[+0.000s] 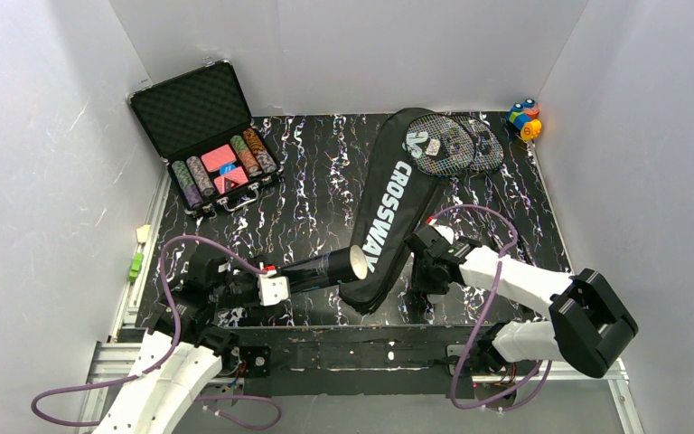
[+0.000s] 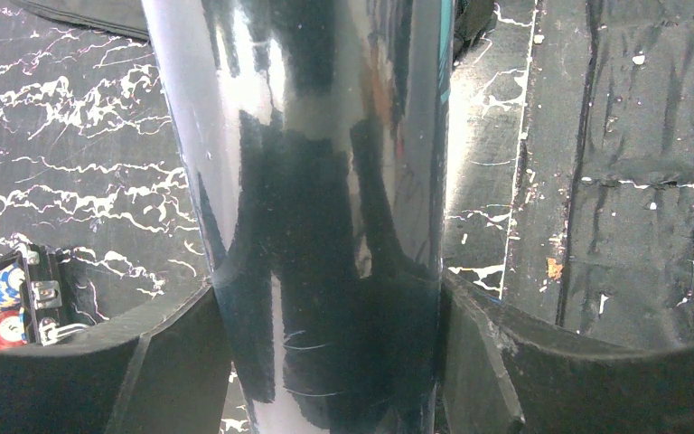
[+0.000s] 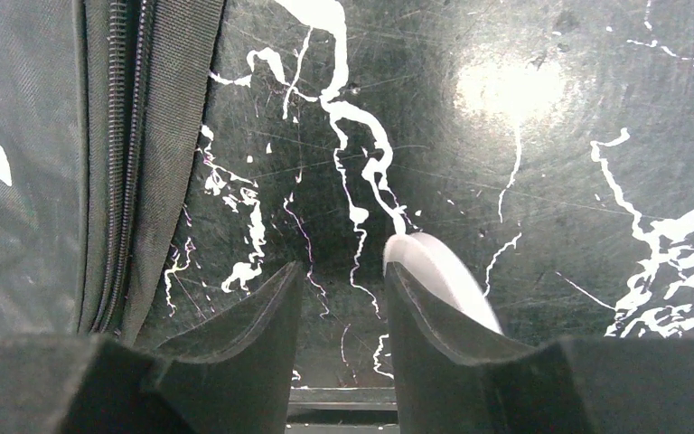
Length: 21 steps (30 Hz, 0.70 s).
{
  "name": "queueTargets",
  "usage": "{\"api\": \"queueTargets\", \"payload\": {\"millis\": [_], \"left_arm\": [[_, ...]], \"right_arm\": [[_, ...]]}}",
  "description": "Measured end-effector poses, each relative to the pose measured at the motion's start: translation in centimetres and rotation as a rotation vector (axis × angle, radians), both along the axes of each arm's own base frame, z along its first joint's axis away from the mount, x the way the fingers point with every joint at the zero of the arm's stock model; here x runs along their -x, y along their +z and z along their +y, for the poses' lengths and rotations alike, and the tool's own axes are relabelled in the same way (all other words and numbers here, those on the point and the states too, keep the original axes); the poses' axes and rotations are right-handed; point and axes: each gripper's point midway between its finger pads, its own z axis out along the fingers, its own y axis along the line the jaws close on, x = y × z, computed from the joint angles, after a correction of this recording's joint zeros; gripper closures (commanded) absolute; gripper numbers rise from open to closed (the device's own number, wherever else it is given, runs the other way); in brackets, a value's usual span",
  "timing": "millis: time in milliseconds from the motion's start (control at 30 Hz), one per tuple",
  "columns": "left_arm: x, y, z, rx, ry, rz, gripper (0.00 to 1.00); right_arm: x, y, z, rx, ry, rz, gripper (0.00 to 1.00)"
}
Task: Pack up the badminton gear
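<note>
Two rackets (image 1: 440, 145), one tube (image 1: 323, 269), one bag (image 1: 387, 217), one chip case (image 1: 190, 108), one clump of toy blocks (image 1: 524, 119)

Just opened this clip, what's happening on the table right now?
The left gripper is clamped on the long dark tube, holding it roughly level with its pale round end toward the CROSSWAY bag. The right gripper points down at the table just beside the bag, its jaws apart with nothing between them. A small white thing sits against one finger, too unclear to name. Two racket heads show at the bag's far end.
</note>
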Motion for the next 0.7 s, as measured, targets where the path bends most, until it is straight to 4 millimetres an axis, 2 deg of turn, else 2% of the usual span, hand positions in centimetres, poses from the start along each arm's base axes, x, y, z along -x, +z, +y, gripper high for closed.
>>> {"api": "queueTargets", "payload": {"millis": [133,300,433,600,700], "left_arm": [[0.0,0.0,0.0,0.000,0.000,0.000,0.84],[0.0,0.0,0.0,0.000,0.000,0.000,0.84],[0.1,0.1,0.0,0.003,0.000,-0.007,0.84],[0.1,0.2,0.0,0.004,0.000,-0.008,0.84],[0.1,0.2,0.0,0.004,0.000,-0.009,0.84]], "right_arm": [[0.1,0.8,-0.4,-0.006,0.001,-0.014,0.51],[-0.9,3.5,-0.9,-0.049,-0.022,-0.075,0.48],[-1.3,4.7,-1.4,-0.067,-0.037,-0.107,0.48],[-0.8,4.5,-2.0,-0.049,-0.043,-0.089,0.48],[-0.3,3.6,-2.2,-0.040,-0.044,-0.065,0.48]]}}
